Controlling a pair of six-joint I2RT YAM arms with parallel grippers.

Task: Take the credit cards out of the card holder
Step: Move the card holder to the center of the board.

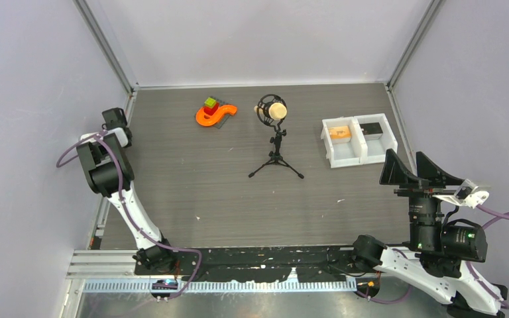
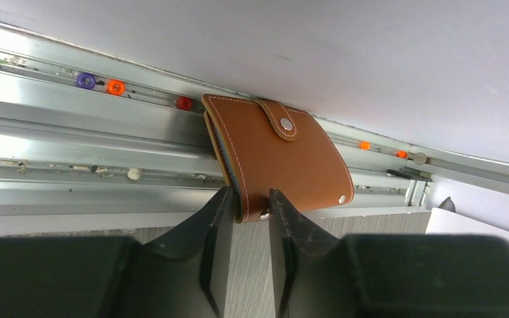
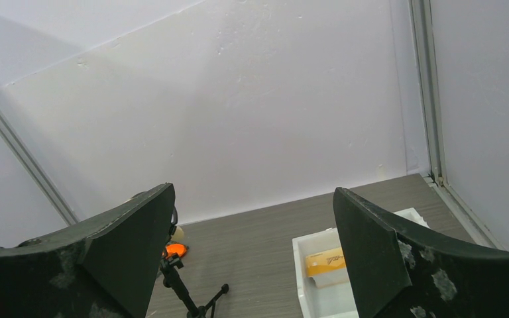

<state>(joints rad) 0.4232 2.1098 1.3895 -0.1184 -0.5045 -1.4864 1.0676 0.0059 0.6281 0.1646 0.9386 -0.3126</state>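
Closely set, the left claw has its jaws either side of one corner of the card holder; whether they pinch it yet, I cannot tell. The holder rests snapped shut on the metal rail below the wall. So slight a corner hold could slip or twist when lifted. The right claw gapes empty.

Overhead sees the table; right wrist faces the far wall, sharing the white bin; left wrist hugs a rail.

A microphone on a tripod stands mid-worktop; an orange curved toy lies far-left of it, a white two-compartment bin to its right.
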